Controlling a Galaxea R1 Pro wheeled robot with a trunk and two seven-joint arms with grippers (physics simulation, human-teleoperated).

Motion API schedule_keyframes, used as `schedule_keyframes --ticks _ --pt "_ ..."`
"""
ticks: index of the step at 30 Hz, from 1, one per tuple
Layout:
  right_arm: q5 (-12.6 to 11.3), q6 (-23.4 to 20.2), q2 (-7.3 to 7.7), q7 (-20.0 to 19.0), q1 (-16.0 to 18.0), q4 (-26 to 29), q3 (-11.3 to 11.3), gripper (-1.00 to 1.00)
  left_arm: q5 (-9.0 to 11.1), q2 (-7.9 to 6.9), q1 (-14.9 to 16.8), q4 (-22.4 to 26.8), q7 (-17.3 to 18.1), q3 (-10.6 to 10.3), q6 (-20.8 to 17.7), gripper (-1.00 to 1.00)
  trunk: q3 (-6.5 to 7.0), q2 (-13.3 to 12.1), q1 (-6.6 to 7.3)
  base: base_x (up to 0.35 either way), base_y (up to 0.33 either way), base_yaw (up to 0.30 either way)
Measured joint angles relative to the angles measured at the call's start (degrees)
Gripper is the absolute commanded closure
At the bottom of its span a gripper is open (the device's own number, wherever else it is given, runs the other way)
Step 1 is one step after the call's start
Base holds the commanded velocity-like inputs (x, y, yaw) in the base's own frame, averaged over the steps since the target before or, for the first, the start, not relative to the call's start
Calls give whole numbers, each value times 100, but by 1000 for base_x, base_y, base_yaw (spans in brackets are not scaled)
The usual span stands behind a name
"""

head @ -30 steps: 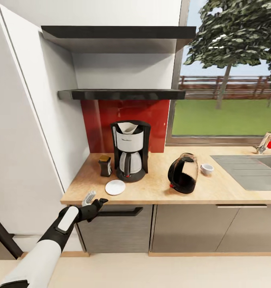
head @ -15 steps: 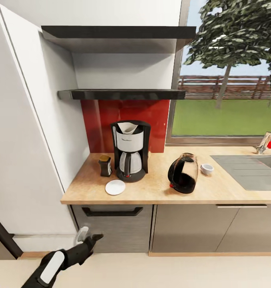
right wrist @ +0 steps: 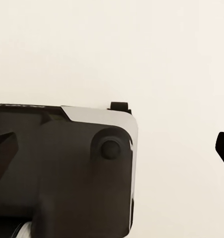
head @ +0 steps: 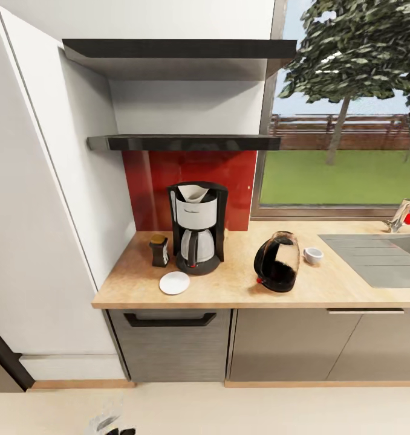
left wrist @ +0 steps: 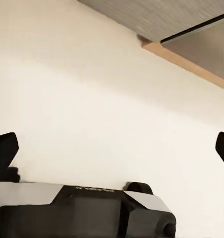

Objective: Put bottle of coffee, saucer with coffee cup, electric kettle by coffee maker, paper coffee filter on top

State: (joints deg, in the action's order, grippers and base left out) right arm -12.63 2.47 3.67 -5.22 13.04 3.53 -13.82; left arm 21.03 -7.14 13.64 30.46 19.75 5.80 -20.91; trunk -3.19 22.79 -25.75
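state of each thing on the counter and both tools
coffee maker: upright, filter on top
paper coffee filter: seated in the maker
bottle of coffee: upright, capped
saucer: bare
coffee cup: upright, off the saucer
electric kettle: upright
left tool: open
right tool: open
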Motion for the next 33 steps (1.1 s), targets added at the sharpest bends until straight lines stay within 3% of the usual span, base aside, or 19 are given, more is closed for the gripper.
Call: schedule_keyframes --ticks 2,7,10,15,20,23,33 --pt "-2 -2 0 -1 0 3 7 -100 -554 11 -30 -510 -12 -15 615 -100 0 0 0 0 0 0" --pt "-8 8 3 -2 0 5 16 -100 -1275 -13 -49 -1270 -65 -32 1475 -100 1 0 0 0 0 0" --pt "-12 11 15 1 0 11 23 -100 -1559 -36 -62 -1492 -118 -27 1723 -100 1 0 0 0 0 0" --pt "-20 12 38 6 0 14 79 -100 -2146 -31 -118 -1847 -522 -46 2047 -100 1 1 0 0 0 0" --pt "-21 4 49 1 0 15 463 -100 -2735 6 -143 -2148 -1222 -38 2194 -100 1 1 0 0 0 0" --pt "-18 3 46 3 0 56 615 -100 -2910 -12 -146 -2330 -1480 -33 2235 -100 1 1 0 0 0 0" --pt "-10 8 47 15 0 119 656 -100 -2970 3 -148 -2378 -1547 -38 2346 -100 1 0 0 0 0 0"
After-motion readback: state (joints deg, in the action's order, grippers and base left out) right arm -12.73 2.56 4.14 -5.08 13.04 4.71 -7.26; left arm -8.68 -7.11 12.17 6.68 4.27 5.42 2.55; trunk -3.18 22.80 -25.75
